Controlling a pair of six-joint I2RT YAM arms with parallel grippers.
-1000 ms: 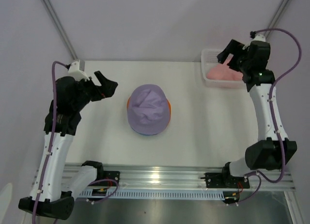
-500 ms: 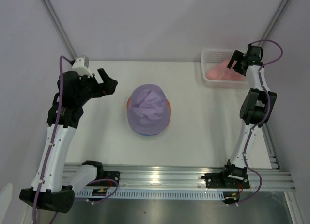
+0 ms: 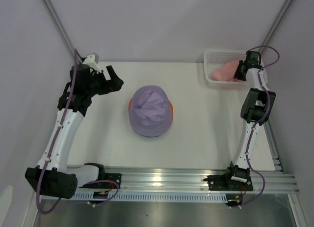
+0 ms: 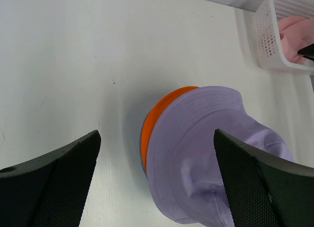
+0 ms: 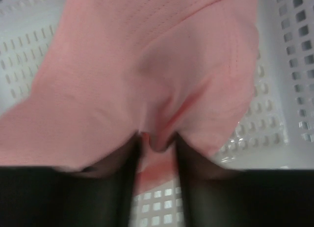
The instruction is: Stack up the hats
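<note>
A lavender hat (image 3: pixel 149 111) tops the stack at mid-table, over an orange hat (image 4: pixel 159 114) with a thin blue hat edge (image 4: pixel 143 160) under it. My left gripper (image 3: pixel 116 78) hovers open to the left of the stack, nothing between its fingers (image 4: pixel 64 173). The pink hat (image 3: pixel 224 72) lies in the white mesh basket (image 3: pixel 211 57) at the back right. My right gripper (image 3: pixel 240 72) is down in that basket. In the right wrist view its jaws (image 5: pixel 156 143) stand close together and pinch a fold of the pink hat (image 5: pixel 147 65).
The basket wall (image 5: pixel 289 65) surrounds the right gripper closely; the basket (image 4: pixel 267 40) sits against the table's back right corner. Bare white tabletop (image 3: pixel 206 133) lies between the stack and the basket. Frame rails run along the near edge.
The right arm stretched out and dropped its gripper into the basket, and its jaws closed in on the pink hat. The left arm came down toward the back, still open.
</note>
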